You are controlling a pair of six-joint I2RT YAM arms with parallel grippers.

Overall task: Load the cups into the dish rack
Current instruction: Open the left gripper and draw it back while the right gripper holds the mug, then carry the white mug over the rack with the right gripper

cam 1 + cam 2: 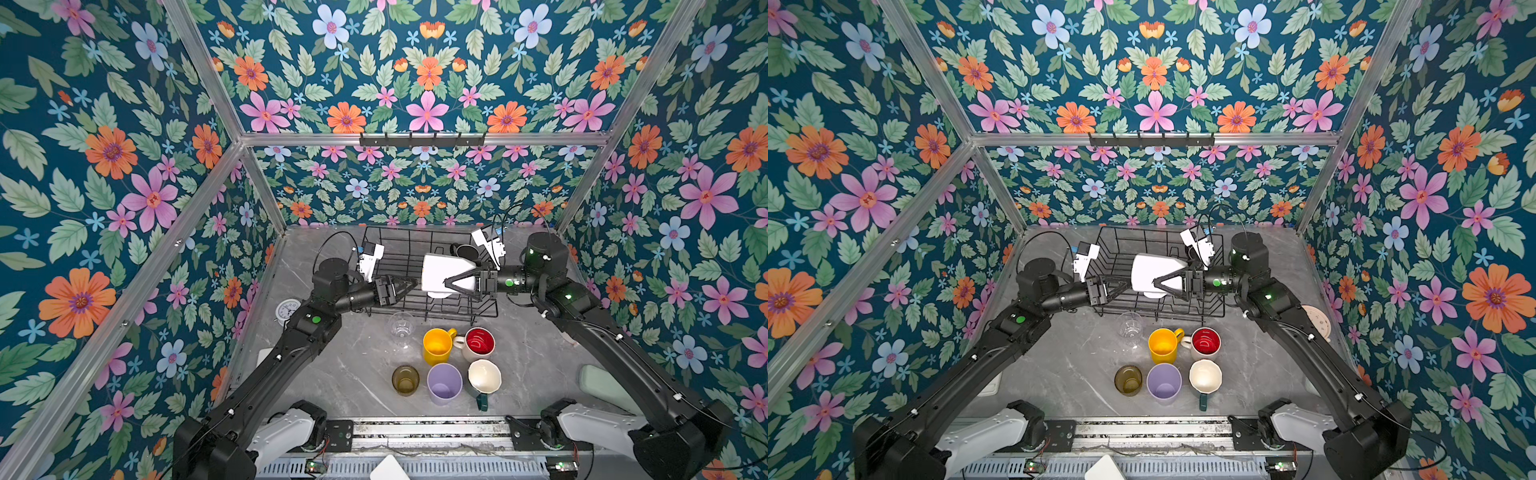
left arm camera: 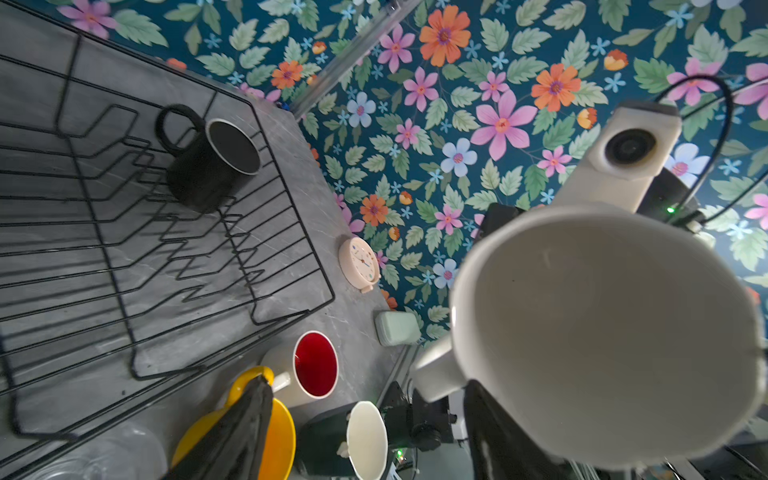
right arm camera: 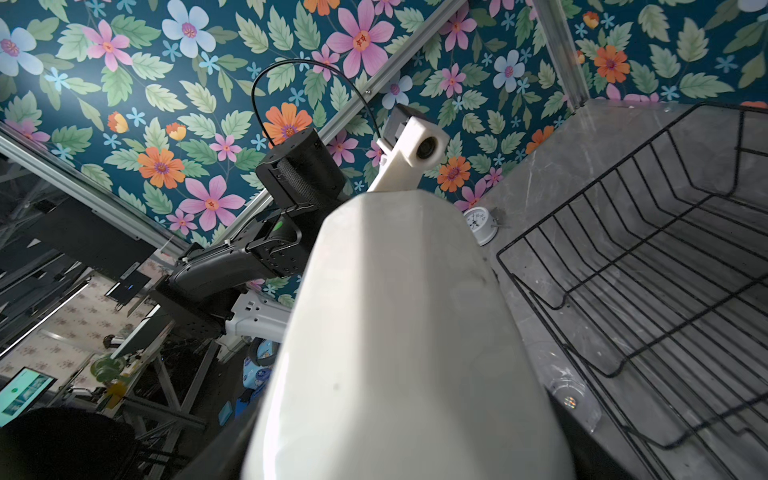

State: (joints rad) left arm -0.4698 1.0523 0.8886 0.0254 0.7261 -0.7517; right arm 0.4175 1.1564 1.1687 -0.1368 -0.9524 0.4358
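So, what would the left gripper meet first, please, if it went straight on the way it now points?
Most likely the white mug: the right gripper holds it on its side, mouth toward the left gripper, whose tips look just short of the rim. The exact gap is hard to judge.

Left arm (image 1: 286,349) and right arm (image 1: 606,332) reach in from bases at the near edge, and their wrists are bent so that the grippers face each other horizontally. The left gripper (image 1: 409,286) is empty with its jaws spread wide, its fingers (image 2: 237,428) well apart in the left wrist view and its tips just short of the mouth of the white mug (image 1: 436,268). The right gripper (image 1: 451,284) is rolled so that one finger lies over the mug's body, and it clamps the mug, held on its side with the mouth toward the left gripper.
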